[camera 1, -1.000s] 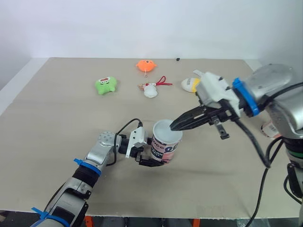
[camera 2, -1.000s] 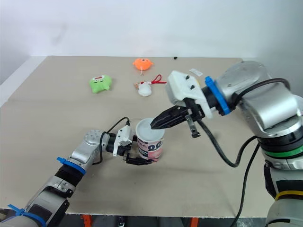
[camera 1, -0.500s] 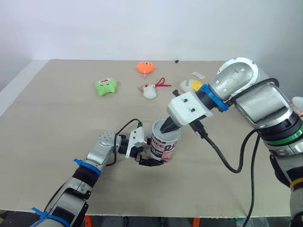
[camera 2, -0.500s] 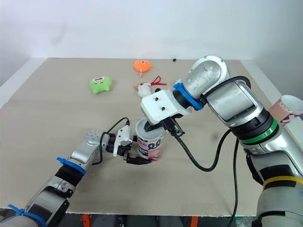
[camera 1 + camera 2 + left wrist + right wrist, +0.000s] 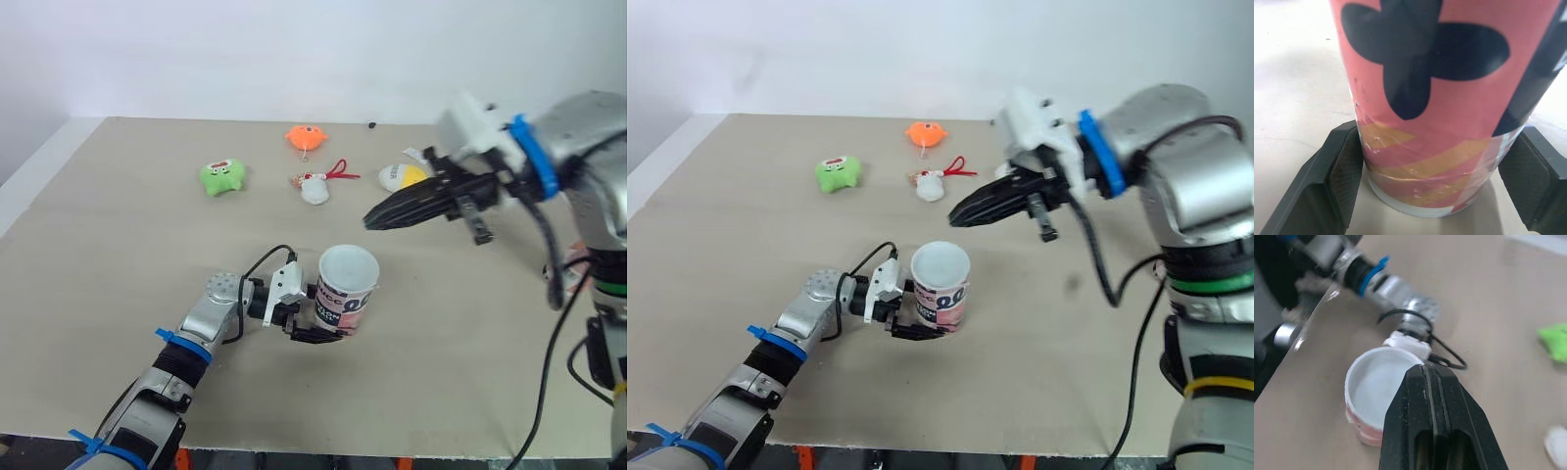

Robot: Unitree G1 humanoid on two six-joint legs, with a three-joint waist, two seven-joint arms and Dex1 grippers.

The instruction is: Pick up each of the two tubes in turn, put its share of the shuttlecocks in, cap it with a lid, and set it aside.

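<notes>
A short tube (image 5: 345, 294) with a pink, black and white label stands upright near the table's front; its top shows white. My left gripper (image 5: 317, 319) holds the tube's lower part, and its black fingers (image 5: 1337, 176) press both sides of the base (image 5: 1440, 98). My right gripper (image 5: 377, 219) hangs in the air beyond and to the right of the tube, shut with nothing in it. Seen from the right wrist, its fingertips (image 5: 1422, 374) overlap the tube's white top (image 5: 1376, 382).
Small toys lie across the back of the table: a green plush (image 5: 221, 176), an orange plush (image 5: 306, 136), a white toy with a red cord (image 5: 314, 189) and a yellow and white toy (image 5: 400, 176). A pink and white object (image 5: 554, 271) peeks out behind my right arm.
My right gripper, down at the tube's top half a second ago, has risen and pulled back to the right. The left gripper and the tube have stayed put.
</notes>
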